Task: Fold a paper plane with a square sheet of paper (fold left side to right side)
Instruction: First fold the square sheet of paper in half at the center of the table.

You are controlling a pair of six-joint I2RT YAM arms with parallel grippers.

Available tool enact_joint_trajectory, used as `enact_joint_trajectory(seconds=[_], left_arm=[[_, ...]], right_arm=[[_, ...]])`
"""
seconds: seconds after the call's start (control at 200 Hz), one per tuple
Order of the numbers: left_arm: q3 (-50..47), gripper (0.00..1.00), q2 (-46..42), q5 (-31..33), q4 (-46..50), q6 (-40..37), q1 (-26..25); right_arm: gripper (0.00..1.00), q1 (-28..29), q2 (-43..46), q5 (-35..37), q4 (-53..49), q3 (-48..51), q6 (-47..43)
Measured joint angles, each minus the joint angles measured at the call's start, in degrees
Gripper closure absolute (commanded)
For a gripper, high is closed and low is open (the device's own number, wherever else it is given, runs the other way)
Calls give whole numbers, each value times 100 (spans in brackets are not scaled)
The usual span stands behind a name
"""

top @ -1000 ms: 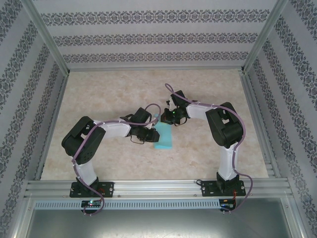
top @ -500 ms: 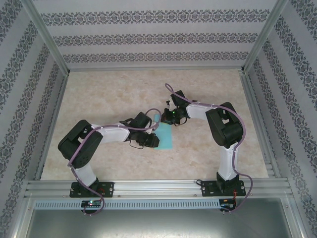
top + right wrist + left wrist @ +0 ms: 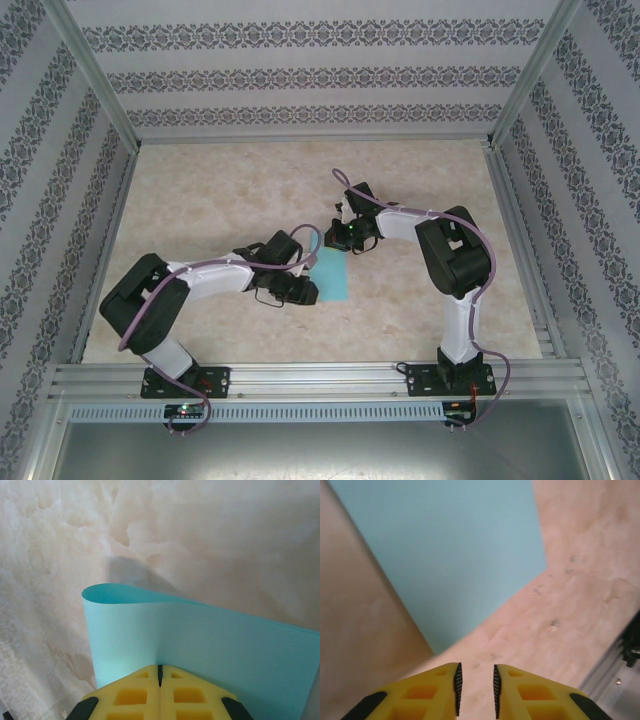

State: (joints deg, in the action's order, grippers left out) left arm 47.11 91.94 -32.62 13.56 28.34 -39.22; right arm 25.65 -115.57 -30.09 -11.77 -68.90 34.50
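Turquoise square sheet of paper (image 3: 334, 277) is pinched by the right gripper (image 3: 160, 669); the left gripper (image 3: 475, 682), slightly parted and empty, has been shifted nearward, and the fold is pressed flat only along its near part.

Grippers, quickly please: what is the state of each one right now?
Left gripper: open by a narrow gap, holding nothing.
Right gripper: closed on the edge of the square sheet of paper.
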Motion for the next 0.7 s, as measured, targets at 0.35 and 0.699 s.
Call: enact_joint_trajectory(seconds=[0.35, 0.699], left_arm=[[1399, 70, 855, -188, -127, 26, 673], [1580, 73, 1849, -251, -358, 208, 671]], right_arm=[[100, 2, 0, 0, 0, 0, -20], [100, 11, 0, -2, 61, -4, -15]])
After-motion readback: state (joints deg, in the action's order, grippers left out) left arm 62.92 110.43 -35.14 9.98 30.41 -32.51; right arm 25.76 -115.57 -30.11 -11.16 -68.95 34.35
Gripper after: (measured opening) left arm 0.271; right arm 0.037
